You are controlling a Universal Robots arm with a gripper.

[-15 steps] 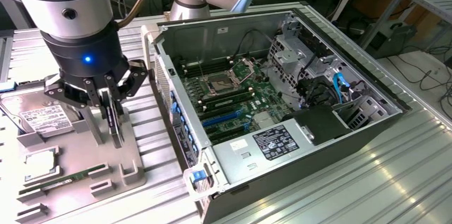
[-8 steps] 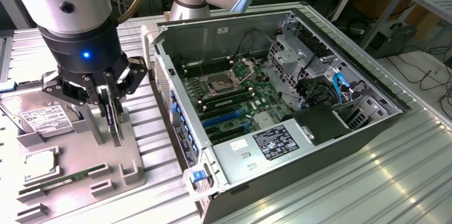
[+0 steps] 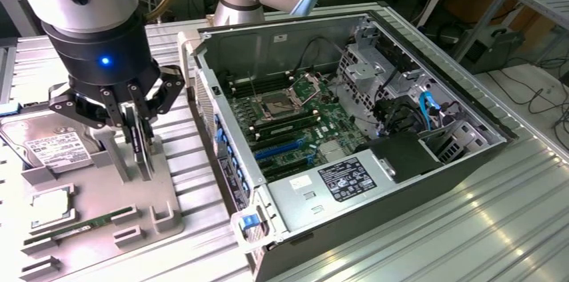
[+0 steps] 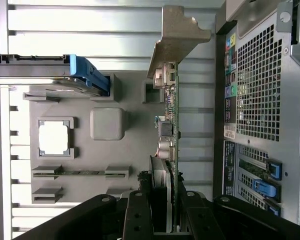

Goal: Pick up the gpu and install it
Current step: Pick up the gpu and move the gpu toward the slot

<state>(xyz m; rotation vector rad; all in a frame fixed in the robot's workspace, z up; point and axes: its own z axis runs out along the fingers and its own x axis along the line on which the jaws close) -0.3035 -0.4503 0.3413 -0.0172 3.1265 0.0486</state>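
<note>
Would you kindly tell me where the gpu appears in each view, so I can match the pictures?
Exterior view: the gpu stands edge-on in the gripper, on the exterior view's left, beside the computer case.
Wrist view: the gpu runs edge-on out from the gripper, between tray and computer case.
Shared landmark: the grey parts tray.

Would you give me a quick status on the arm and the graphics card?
Gripper shut on green gpu card with silver bracket. Card upright at grey plastic tray. Open black computer case alongside.
</note>
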